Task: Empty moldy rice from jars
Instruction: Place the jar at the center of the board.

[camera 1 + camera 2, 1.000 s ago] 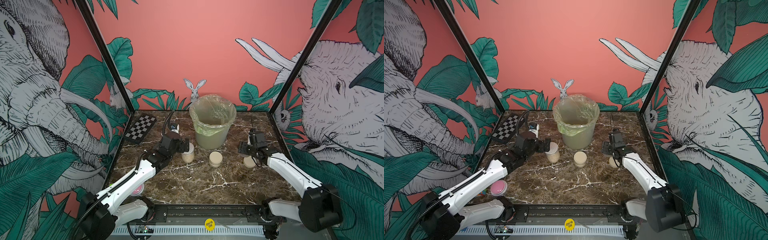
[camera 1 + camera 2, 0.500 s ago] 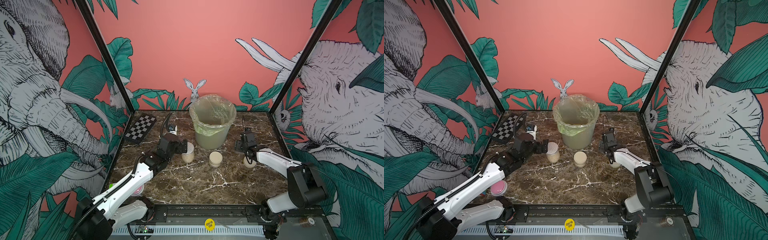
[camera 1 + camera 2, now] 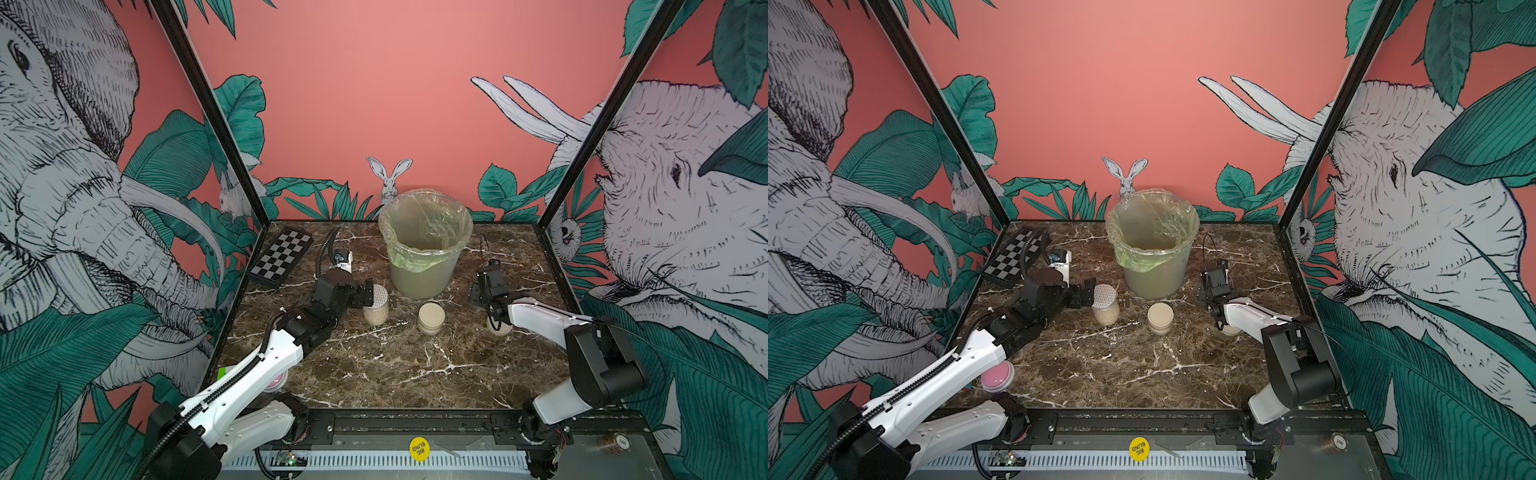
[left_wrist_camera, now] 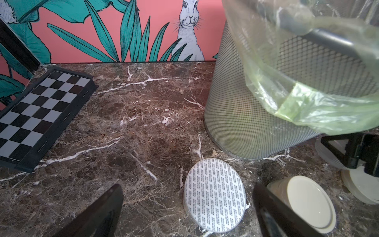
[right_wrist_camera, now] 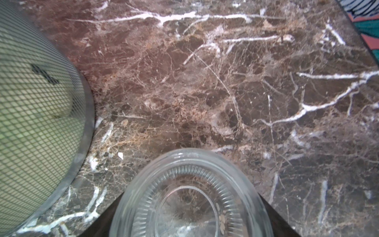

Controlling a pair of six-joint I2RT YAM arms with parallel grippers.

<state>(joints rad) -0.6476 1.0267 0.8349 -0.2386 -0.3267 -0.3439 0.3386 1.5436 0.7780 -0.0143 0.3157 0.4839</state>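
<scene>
A tall jar (image 3: 376,305) with a white dotted lid (image 4: 214,195) stands left of the bin, with beige moldy rice (image 3: 1106,316) in its lower part. My left gripper (image 4: 188,205) is open, and the jar stands beyond its fingers (image 4: 102,211), which are well above the table. A squat jar (image 3: 431,318) with a beige lid stands in the middle. My right gripper (image 5: 190,215) is shut on a clear jar (image 5: 190,195), lidless and nearly empty, with a few grains stuck inside. A loose beige lid (image 3: 498,328) lies under the right arm.
A mesh bin (image 3: 424,249) lined with a green-tinted bag stands at the back centre, close to both grippers. A folded checkerboard (image 3: 282,257) lies at the back left. A pink-topped round object (image 3: 996,376) sits at the front left under the left arm.
The right arm has folded back at the elbow, and its gripper with the clear jar has shifted left toward the bin. The left gripper has stayed open above and beside the tall jar.
</scene>
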